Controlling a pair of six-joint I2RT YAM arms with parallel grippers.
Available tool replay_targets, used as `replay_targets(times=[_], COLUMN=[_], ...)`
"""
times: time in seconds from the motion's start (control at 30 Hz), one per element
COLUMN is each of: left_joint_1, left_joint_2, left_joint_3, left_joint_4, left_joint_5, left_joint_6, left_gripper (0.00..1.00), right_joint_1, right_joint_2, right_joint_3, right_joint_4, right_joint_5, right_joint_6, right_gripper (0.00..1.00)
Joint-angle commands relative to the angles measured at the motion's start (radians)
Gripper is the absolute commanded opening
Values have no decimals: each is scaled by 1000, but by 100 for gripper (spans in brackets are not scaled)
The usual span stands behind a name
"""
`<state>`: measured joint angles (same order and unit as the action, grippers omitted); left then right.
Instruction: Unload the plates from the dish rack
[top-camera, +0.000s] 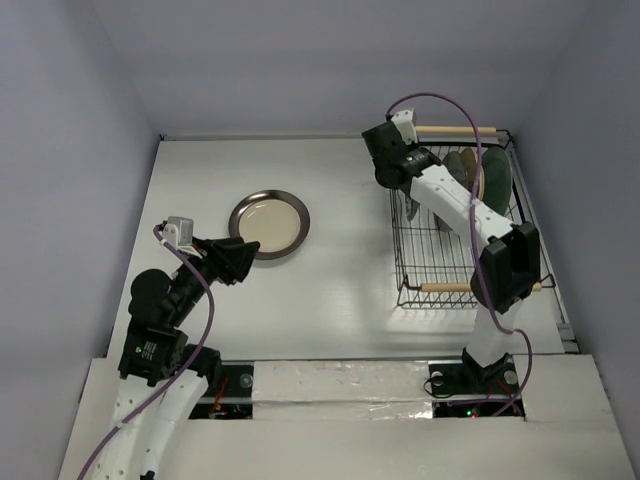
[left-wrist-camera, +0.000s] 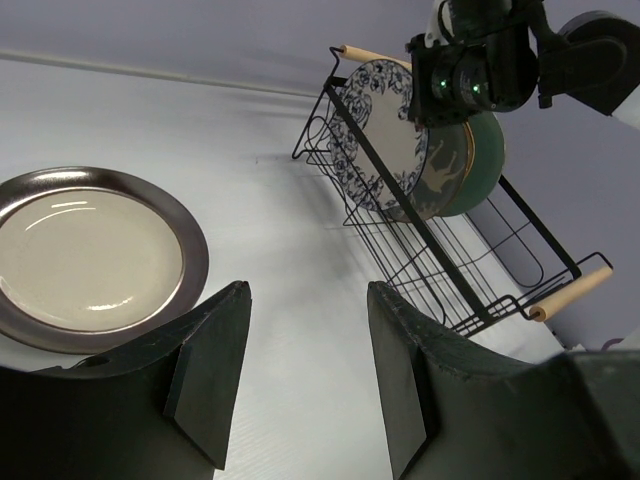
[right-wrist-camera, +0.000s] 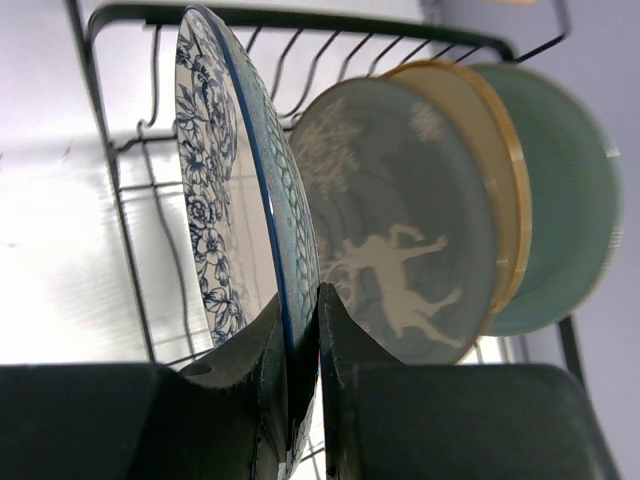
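Right gripper clamped on blue-white floral round plate; grey reindeer plate stands just behind. Left gripper apart, near dark-rimmed cream plate.

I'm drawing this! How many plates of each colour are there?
cream plate: 1
blue floral plate: 1
grey reindeer plate: 1
tan plate: 1
teal plate: 1
Total: 5

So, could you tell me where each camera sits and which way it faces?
Top external: overhead from behind, looking down; left arm and right arm show.
Left wrist: low over the table, facing the dish rack; open left gripper shows.
Right wrist: at the rack, facing its plates; right gripper pinches the floral plate.
All share the rack.
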<state>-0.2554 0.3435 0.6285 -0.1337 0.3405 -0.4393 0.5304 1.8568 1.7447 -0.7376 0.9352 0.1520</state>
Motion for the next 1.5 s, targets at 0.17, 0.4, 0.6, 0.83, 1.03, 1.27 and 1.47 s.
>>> replay_targets(times=[0.17,0.4,0.6,0.83,1.03,1.27,1.47], left_joint_1=[4,4,13,22,22,22,22], left_joint_2=[-6,-3,5,8,8,9,12], left_joint_3=[-6,-6,-6,-6,-3,-6,-6], left_joint_4=[39,40,42,32,31,34,36], left_joint_5=[14,14,12,-3,-9,-5,-1], left_joint_6=[-4,-6,-7,-9,-9,-10,-10], left_gripper=[47,47,47,47,47,47,47], right_joint_1=[-9,25,65,98,129,167,177], right_joint_2=[-217,-453,-599,-389,-194,-15,87], right_joint_3=[150,76,-158,-257,-284,-312,-359], right_joint_4=[24,73,448,766,966,1021,1080], right_joint_5=[169,75,-493,-929,-1047,-1056,-1067], right_joint_6=[-78,-14,171,509,693,759,805], right_gripper=[0,0,0,0,0,0,0])
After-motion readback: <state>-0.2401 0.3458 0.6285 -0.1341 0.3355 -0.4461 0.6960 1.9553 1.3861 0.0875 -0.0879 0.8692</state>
